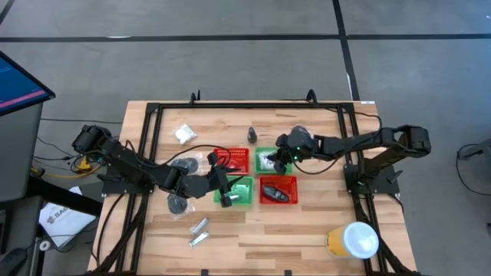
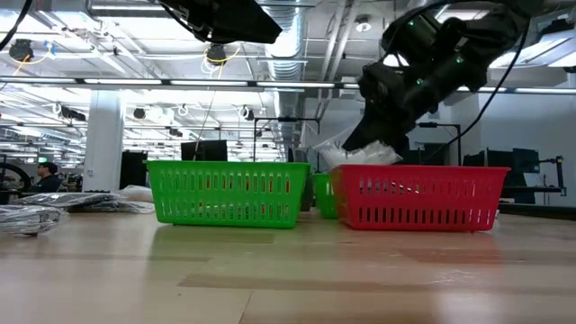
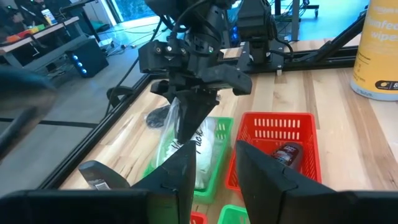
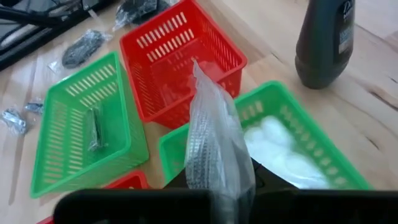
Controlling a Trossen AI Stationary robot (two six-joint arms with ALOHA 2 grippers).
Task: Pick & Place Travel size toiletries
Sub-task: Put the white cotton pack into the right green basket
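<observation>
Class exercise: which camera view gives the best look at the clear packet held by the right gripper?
The right wrist view: the clear packet fills the middle, hanging over a green basket. The left wrist view shows it farther off beneath the right gripper. The low view shows only a white crinkle; the high view shows it tiny.

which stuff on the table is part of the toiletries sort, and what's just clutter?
Job:
- clear packet pinched in right tool, over a green basket
- white packet
- silver tubes
- dark bottle
- left tool, empty above the baskets

Clutter:
- yellow tub
- monitor
</observation>
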